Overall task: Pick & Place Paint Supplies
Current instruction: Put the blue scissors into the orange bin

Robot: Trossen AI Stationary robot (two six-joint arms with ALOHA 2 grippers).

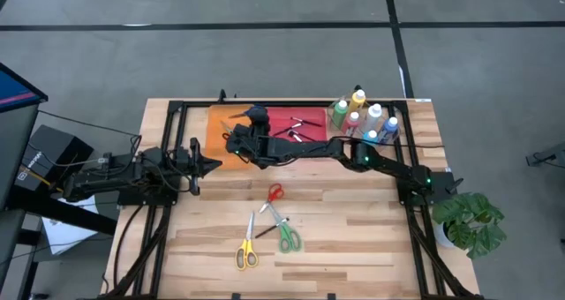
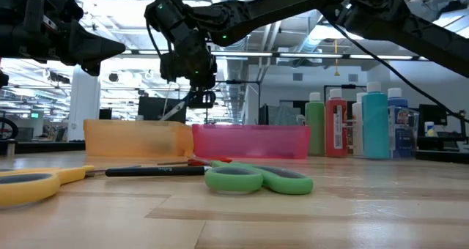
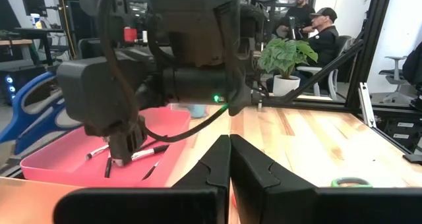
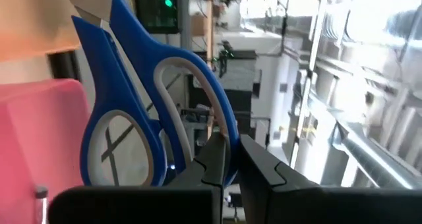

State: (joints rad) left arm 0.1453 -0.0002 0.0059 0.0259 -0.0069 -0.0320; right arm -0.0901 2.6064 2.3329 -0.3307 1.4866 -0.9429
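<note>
My right gripper point(image 1: 240, 139) reaches in from the table's right and hangs over the orange tray point(image 1: 221, 134), shut on blue scissors point(image 4: 122, 128). In the low view the scissors point(image 2: 204, 98) hang below it, above the tray. The pink tray point(image 1: 305, 123) beside it holds thin brushes point(image 3: 142, 153). Several paint bottles point(image 1: 366, 119) stand at the far right. Red point(image 1: 274, 194), green point(image 1: 288, 236) and yellow scissors point(image 1: 245, 250) and a dark brush point(image 2: 154, 171) lie on the table's near half. My left gripper point(image 1: 210, 165) waits shut at the left. My right gripper pinches the rim of one blue handle loop point(image 4: 223, 122) between its two fingers. The fingers point level toward the table's far edge. The scissors are lifted clear over the orange tray, with the blades point(image 4: 92, 3) pointing away from the fingers.
A black frame point(image 1: 168, 115) rims the table. A potted plant point(image 1: 468, 221) stands off the right edge. People sit in the room beyond the table's right side point(image 3: 316, 26). Bare wood lies between the trays and the loose scissors.
</note>
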